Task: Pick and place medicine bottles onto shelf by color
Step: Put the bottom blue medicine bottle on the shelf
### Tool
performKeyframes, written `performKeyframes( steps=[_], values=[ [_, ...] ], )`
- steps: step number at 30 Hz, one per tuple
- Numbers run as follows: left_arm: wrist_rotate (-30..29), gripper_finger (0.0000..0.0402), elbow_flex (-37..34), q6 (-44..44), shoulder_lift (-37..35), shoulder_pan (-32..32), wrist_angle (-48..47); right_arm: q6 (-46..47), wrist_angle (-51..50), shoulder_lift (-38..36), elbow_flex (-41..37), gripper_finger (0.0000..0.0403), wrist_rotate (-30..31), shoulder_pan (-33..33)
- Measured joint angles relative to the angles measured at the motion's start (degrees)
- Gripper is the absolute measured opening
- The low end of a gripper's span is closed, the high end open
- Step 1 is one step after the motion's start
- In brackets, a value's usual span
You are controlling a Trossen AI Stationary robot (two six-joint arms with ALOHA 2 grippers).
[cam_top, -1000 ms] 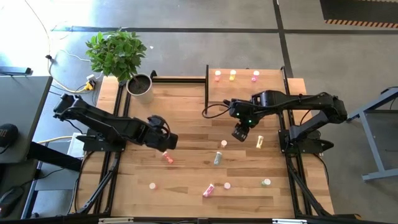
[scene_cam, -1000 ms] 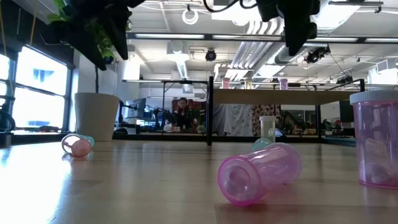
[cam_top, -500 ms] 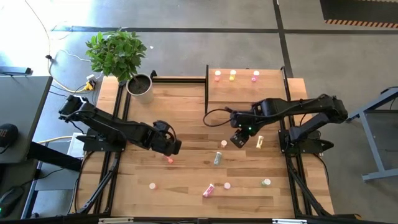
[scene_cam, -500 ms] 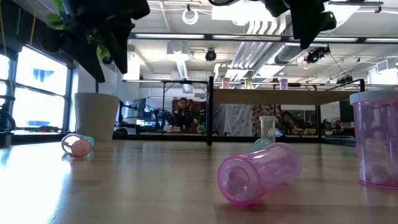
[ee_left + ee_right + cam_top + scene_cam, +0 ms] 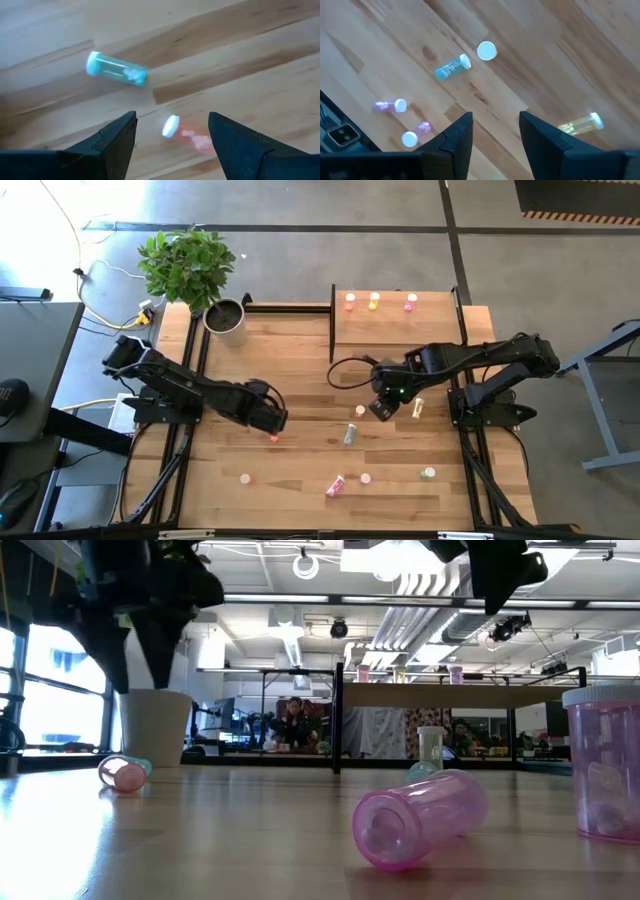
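The left gripper has come lower, its fingers part open, still well above the lying orange-red bottle on the counter, well apart from the shelf, so a grasp seems near.

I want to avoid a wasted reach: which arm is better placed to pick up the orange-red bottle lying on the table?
Left. The left gripper hovers right over the orange-red bottle, which lies between its open fingers in the left wrist view. The right gripper is across the table, nearer the yellow bottle.
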Motion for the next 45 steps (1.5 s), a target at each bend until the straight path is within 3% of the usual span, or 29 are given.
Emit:
performKeyframes(
  steps=[8, 18, 22, 26, 31, 36, 45],
  values=[
    [0.9, 0.0239, 0.0, -4.4, 1.5, 0.7, 6.6, -9.0, -0.2, 0.0, 0.0, 0.0152, 0.0, 0.0],
    [-4.9, 0.0239, 0.1, 5.5, 2.4, 2.0, 35.6, -12.8, 0.0, 0.0, 0.0, 0.0152, 0.3, 0.0],
    [-4.9, 0.0239, 0.2, 10.1, 2.3, 3.3, 42.9, -12.5, 0.0, 0.0, 0.0, 0.0152, 0.3, 0.0],
    [-4.5, 0.0239, 2.4, 15.1, 2.3, 4.3, 44.5, -9.8, 0.0, 0.0, 0.0, 0.0152, 1.0, 0.0],
    [-4.4, 0.0239, 5.7, 22.9, 2.0, 5.3, 39.8, -3.0, 0.0, 0.0, 0.0, 0.0152, 1.4, 0.3],
    [-5.3, 0.0239, 10.9, 28.2, 1.8, 6.7, 24.0, 6.0, 1.3, 0.0, 0.0, 0.0152, 1.5, 2.2],
    [-12.1, 0.0239, 17.5, 39.8, 0.6, 9.5, 2.8, 19.1, 5.3, 0.0, 0.0, 0.0152, 7.0, 6.9]
  ],
)
